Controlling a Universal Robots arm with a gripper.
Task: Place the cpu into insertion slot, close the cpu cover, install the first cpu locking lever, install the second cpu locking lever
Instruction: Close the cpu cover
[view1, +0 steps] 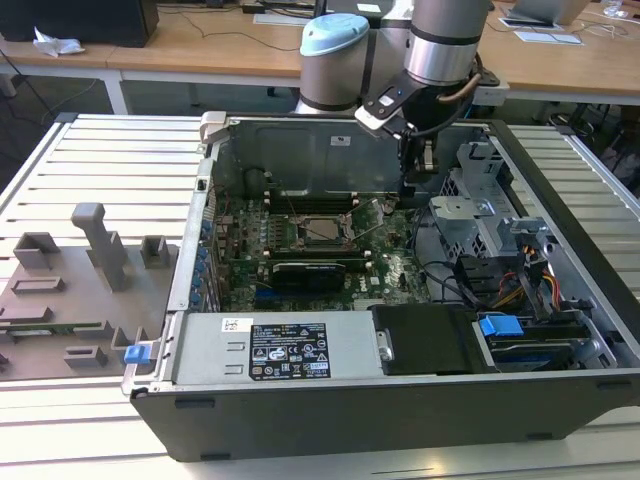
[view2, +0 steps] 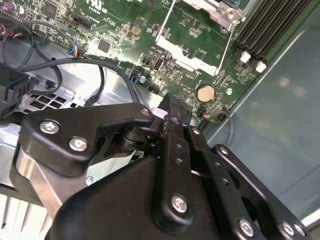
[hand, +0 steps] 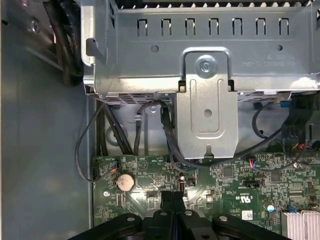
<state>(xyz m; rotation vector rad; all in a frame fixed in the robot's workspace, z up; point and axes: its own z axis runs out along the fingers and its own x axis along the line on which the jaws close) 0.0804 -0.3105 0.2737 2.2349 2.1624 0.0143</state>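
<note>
The insertion slot is a dark square with a metal rim in the middle of the green motherboard. The cpu cover is the thin silver frame around it, and one corner of that cover is in the second wrist view. Thin wire levers stick out beside the socket. I cannot make out the cpu. My gripper hangs above the board's edge, toward the exterior view's right of the socket. Its black fingers are pressed together with nothing between them.
A grey metal drive cage with black cables stands just beyond the board's edge. A coin battery sits near the fingertips. A black card lies in front of the socket. The case wall rises behind.
</note>
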